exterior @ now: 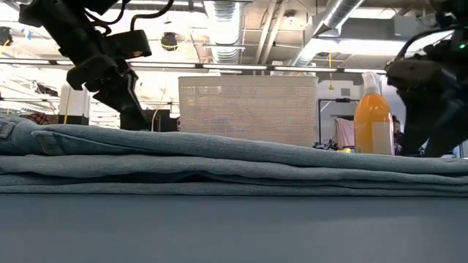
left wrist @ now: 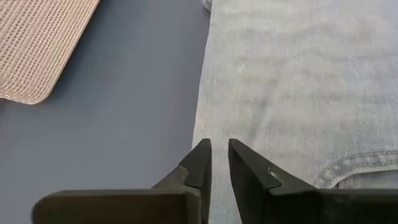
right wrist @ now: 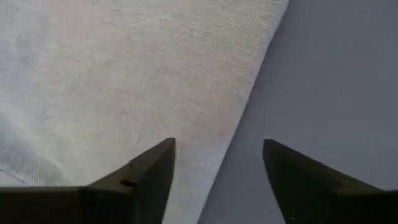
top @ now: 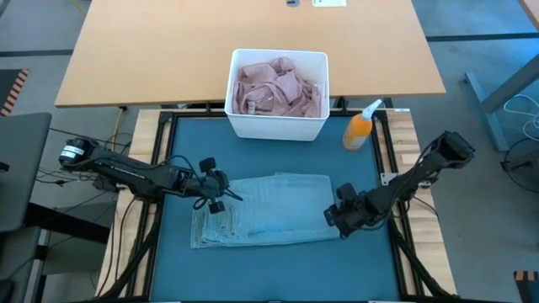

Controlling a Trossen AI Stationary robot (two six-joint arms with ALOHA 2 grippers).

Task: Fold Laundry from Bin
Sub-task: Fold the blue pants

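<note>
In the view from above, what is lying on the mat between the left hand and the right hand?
The folded light blue jeans fill that stretch in the high view. The left hand is at one end of them, the right hand at the other; nothing else lies between.

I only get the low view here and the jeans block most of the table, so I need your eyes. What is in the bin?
Observer: The bin holds crumpled pink cloth, seen from above.
Operator: Is the right gripper holding the jeans?
Observer: No. The right gripper has its fingers spread wide, with nothing between them, over the edge of the jeans.
Operator: And the left one?
Observer: The left gripper sits over the opposite edge, its fingers a narrow gap apart with no cloth pinched.
Operator: How are the jeans lying?
Observer: Folded into a flat rectangle on the mat between both arms, with the spray bottle beside the bin.
</note>
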